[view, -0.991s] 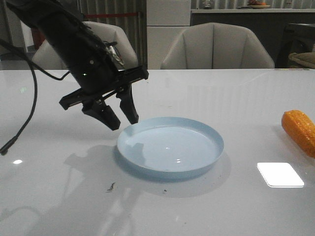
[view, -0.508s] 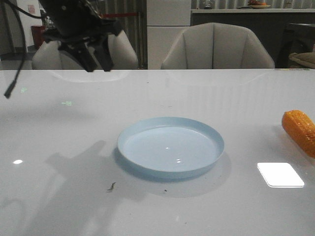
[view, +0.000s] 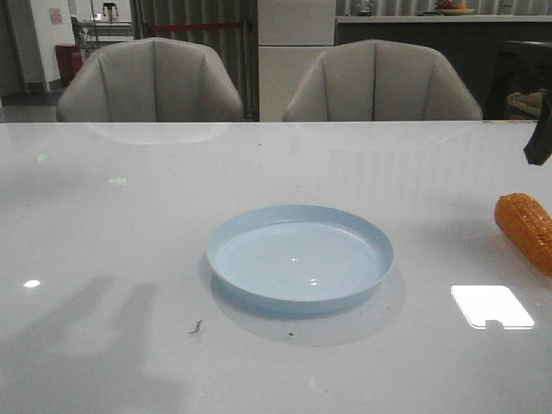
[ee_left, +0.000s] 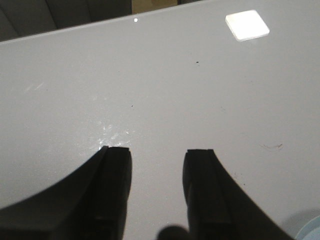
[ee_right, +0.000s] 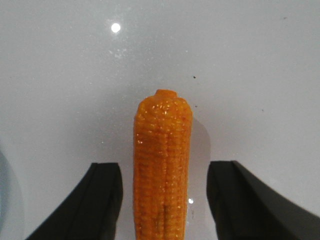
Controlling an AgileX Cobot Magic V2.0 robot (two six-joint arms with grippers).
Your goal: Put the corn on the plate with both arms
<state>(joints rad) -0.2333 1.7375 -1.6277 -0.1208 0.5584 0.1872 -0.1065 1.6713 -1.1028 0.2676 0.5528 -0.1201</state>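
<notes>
We see a glossy white table (view: 129, 224), a smooth shiny plate (view: 259, 231), and bumpy plastic-looking corn (ee_right: 162, 165) (slightly glistening).

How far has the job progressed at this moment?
Nothing is finished: the round pale blue plate is empty. In hand: the open right tool is coming down toward the orange plastic corn cob lying on the white table, not gripping yet. Left: grasp, carry, place.

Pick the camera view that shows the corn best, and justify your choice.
The right wrist view: the corn fills the centre, between the open right hand. The front view cuts it off at the edge; the left wrist view misses it.
</notes>
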